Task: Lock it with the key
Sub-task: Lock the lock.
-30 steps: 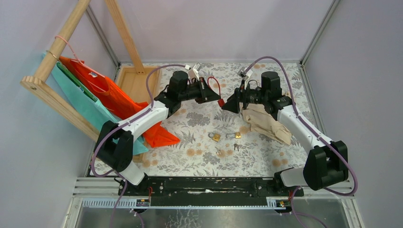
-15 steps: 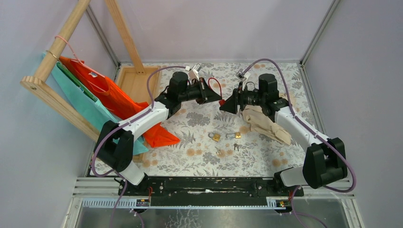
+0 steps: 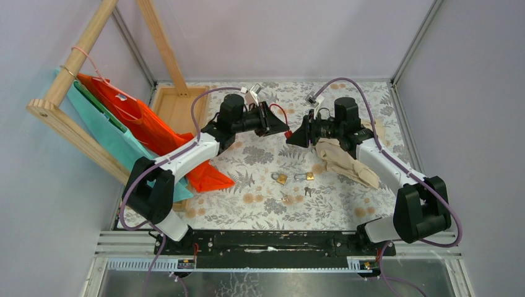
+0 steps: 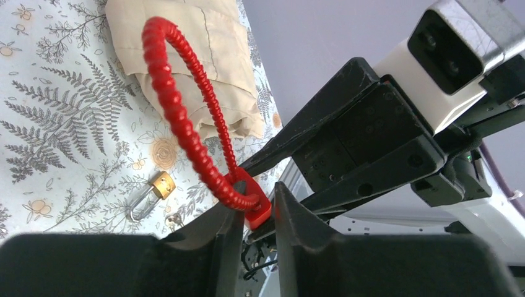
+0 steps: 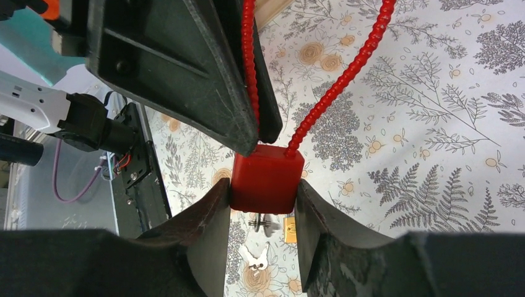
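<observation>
Right pincer point(image 5: 263, 197) first: its two fingers point(image 5: 207, 210) press against opposite sides of the small red body of the lock point(image 5: 267, 176), pinching it in the air above the flowered table point(image 3: 247, 207), between the two arms. Left pincer point(image 4: 259, 201) meets it nose to nose. On my left wrist feed its jaws stand a little apart, with the root of the red cable shackle point(image 4: 176, 111) running through the gap and the loop curving away beyond the fingertips. I cannot tell whether either of those fingers presses on the cable. Down on the table I see two brass padlocks point(image 3: 282, 179) with small keys point(image 3: 308, 191) near them, and a beige cloth point(image 3: 343, 162) lying under the right arm.
</observation>
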`<act>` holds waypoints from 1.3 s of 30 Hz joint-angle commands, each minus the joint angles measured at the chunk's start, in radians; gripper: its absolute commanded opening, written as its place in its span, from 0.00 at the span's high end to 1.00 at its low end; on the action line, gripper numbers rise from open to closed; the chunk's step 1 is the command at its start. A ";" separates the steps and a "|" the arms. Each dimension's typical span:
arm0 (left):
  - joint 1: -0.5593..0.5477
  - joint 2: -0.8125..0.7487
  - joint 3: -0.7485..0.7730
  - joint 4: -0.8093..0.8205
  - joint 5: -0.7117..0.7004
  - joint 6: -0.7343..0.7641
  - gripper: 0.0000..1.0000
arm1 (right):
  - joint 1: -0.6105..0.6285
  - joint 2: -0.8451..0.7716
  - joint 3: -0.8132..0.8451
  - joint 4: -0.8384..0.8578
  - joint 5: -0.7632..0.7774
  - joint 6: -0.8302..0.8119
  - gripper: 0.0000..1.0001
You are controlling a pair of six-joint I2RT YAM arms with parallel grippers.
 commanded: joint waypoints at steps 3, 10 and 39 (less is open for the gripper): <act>-0.004 -0.008 -0.006 0.024 -0.030 0.000 0.56 | 0.013 -0.010 0.064 -0.028 0.037 -0.080 1.00; -0.027 0.009 0.013 -0.035 -0.057 -0.004 0.47 | 0.024 -0.017 0.080 -0.063 0.060 -0.117 1.00; -0.013 0.041 -0.023 0.109 0.055 -0.222 1.00 | 0.036 -0.031 0.061 -0.083 0.127 -0.161 0.54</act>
